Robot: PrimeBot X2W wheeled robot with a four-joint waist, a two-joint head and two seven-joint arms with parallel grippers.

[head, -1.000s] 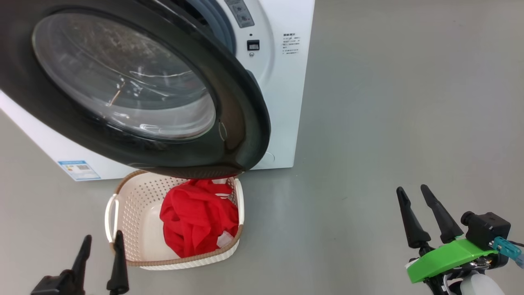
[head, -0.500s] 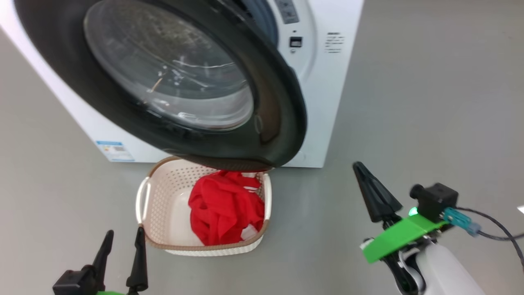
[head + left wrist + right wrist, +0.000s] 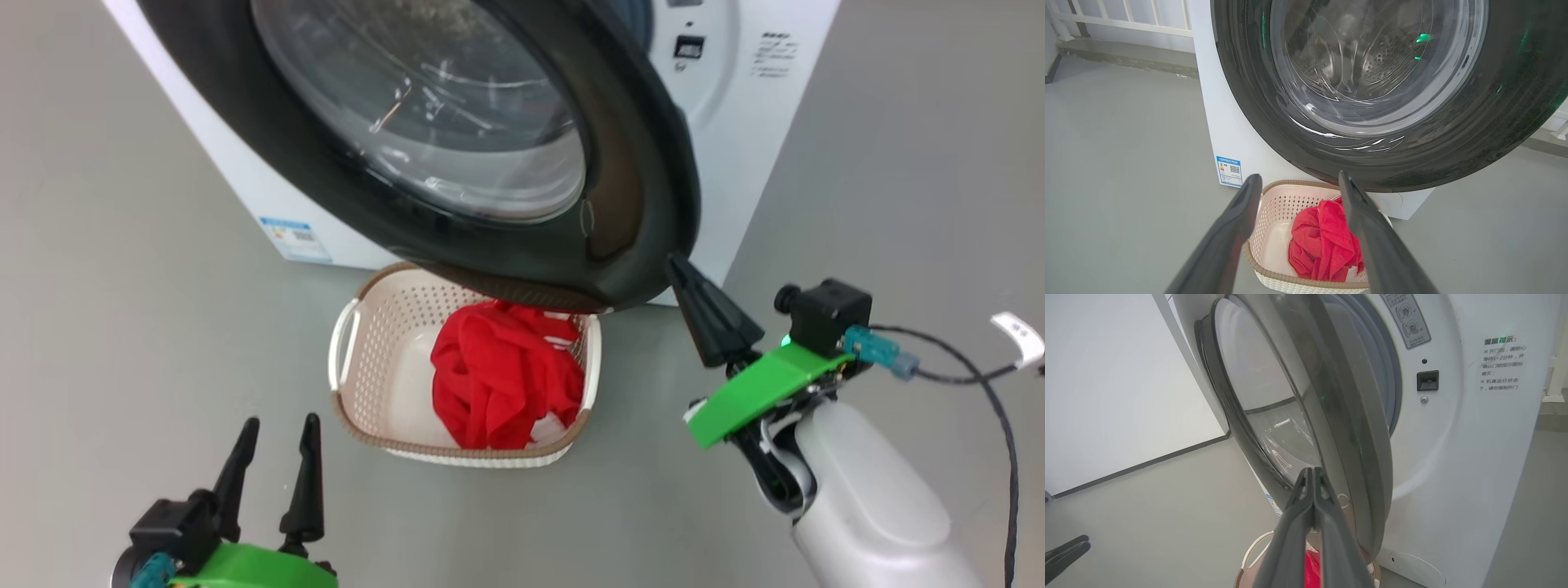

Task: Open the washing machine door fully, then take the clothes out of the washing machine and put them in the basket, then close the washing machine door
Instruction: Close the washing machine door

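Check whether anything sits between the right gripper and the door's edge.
Nothing visible does. The right gripper, shut, has its tips right at the rim of the door; contact is unclear. The basket lies lower, under the door.

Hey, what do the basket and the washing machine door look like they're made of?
The basket looks like matte cream moulded plastic, given its rows of punched holes; the brown rim seems to imitate weave. The washing machine door has a glossy black rim, probably plastic, showing reflections, around a clear bulging window, likely glass.
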